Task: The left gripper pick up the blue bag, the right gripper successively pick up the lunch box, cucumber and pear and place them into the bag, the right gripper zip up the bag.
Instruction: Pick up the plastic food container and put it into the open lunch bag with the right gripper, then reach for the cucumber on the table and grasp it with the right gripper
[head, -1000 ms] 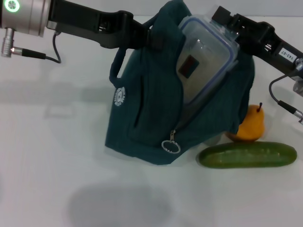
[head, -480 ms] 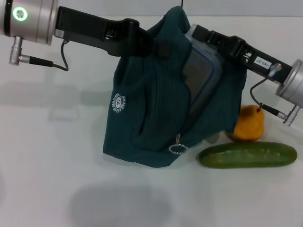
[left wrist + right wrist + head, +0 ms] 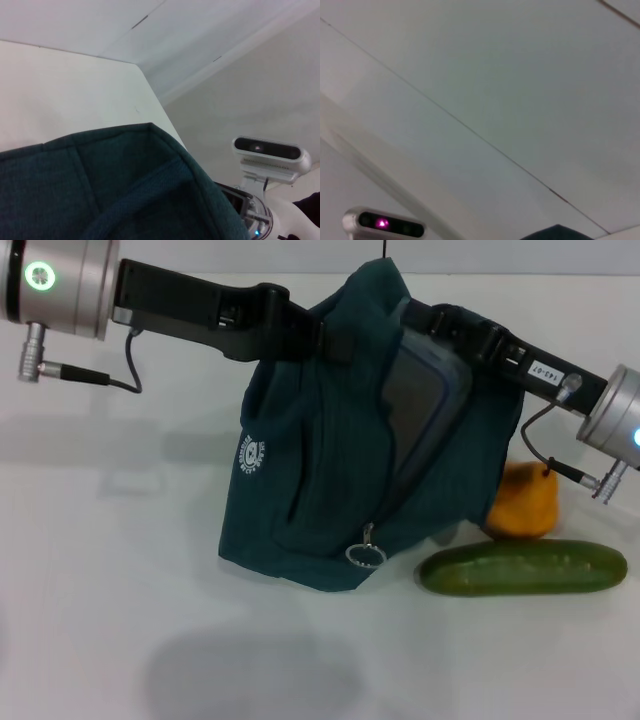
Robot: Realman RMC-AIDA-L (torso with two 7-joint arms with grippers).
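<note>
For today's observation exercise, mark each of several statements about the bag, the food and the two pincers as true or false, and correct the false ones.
1. The blue bag is held up by the left pincer. True.
2. The lunch box lies flat on the table. False: it stands tilted in the bag's opening, with the right pincer at its top.
3. The cucumber is inside the bag. False: it lies on the table beside it.
4. The pear sits behind the cucumber. True.
5. The zipper ring hangs low on the bag's front. True.
</note>
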